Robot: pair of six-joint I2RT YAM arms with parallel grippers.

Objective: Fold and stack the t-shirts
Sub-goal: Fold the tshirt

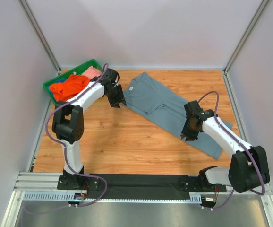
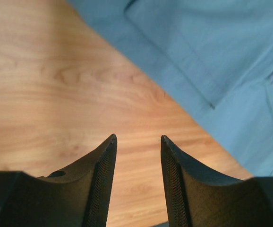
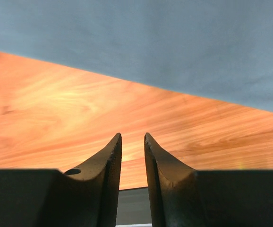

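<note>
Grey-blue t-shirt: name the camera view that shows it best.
Top external: nearly the whole grey-blue t-shirt lies spread diagonally on the table, neck label visible. Left wrist shows only a corner with seams; right wrist shows just a plain strip of fabric.

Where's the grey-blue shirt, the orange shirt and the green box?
grey-blue t-shirt (image 1: 160, 101): top view, middle of its spread-out body.
orange t-shirt (image 1: 70, 86): top view, its crumpled top, inside the bin.
green bin (image 1: 82, 65): top view, its far rim.

Robot lab (white-panelled enclosure (image 1: 150, 28))
</note>
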